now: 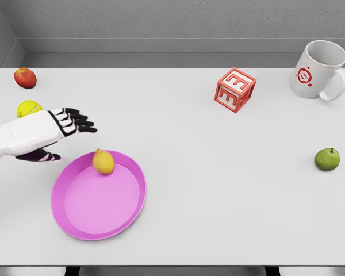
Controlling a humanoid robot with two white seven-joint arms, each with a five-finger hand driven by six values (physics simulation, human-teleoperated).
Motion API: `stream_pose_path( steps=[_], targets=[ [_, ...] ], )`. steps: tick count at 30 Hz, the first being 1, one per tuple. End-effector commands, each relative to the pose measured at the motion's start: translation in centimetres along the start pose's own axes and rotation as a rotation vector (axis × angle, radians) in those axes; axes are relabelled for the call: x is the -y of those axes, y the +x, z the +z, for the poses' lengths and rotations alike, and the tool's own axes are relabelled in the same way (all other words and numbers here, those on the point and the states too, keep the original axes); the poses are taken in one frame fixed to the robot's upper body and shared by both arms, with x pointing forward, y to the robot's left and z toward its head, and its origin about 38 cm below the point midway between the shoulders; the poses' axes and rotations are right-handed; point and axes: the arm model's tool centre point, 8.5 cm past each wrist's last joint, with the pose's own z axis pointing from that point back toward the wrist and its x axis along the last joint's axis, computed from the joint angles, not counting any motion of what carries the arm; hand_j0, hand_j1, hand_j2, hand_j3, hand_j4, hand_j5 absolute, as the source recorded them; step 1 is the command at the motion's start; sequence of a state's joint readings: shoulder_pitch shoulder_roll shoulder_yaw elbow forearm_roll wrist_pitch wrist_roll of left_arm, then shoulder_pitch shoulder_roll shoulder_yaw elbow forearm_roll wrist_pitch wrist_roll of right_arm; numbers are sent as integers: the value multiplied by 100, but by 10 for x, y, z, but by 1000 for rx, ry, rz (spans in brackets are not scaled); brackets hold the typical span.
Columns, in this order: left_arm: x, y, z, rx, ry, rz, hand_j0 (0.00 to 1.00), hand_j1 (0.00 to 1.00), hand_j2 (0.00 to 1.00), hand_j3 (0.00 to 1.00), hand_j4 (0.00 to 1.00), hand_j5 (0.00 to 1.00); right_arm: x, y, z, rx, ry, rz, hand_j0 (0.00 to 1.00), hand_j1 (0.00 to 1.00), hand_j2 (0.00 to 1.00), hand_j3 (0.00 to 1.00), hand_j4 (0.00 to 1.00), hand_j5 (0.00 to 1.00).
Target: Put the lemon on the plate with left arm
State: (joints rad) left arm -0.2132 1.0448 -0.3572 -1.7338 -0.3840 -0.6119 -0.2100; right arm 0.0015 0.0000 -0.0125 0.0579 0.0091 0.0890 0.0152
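lemon (pixel 103 161): yellow, oval, tip pointing up, lying at the plate's upper rim, lower left of the frame
plate (pixel 80 221): round, pink-magenta, shallow with a raised rim, flat on the table, lower left of the frame

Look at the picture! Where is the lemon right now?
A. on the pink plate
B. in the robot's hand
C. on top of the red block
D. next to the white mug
A: the lemon sits on the far part of the pink plate, and the left hand is beside it with fingers spread, holding nothing.
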Motion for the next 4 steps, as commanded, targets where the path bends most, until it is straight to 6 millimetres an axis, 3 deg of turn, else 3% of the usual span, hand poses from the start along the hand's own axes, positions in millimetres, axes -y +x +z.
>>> stream_pose_path(
  steps=[1,4],
  targets=[
    [-7,-2,6,-4,7,16,100,100,100,100,100,100,0,0,0,0,0,0,100,100,100,100,100,100],
    [-12,-7,16,-24,-12,-4,100,100,100,100,100,100,0,0,0,0,0,0,100,100,100,100,100,100]
  ],
)
